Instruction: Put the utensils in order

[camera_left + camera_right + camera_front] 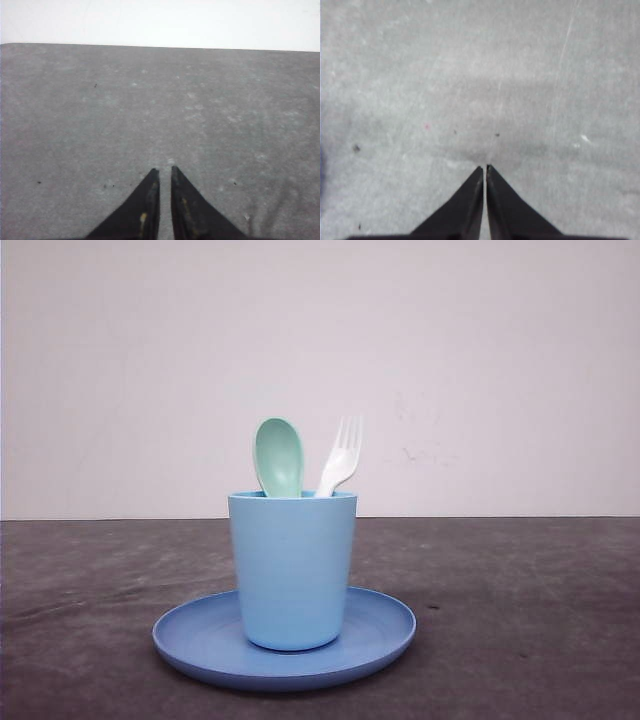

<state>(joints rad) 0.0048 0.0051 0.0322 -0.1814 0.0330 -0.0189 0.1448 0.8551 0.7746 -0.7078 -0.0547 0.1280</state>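
A pale mint-green spoon and a white fork stand side by side in a light blue cup, heads up above its rim, spoon to the left of the fork. The cup stands upright on a round blue plate in the middle of the dark table. In the left wrist view my left gripper hangs over bare grey table, its black fingers nearly touching with nothing between them. My right gripper is likewise shut over bare table, holding nothing.
The dark grey tabletop stretches to both sides of the plate. A plain pale wall rises behind the table's far edge.
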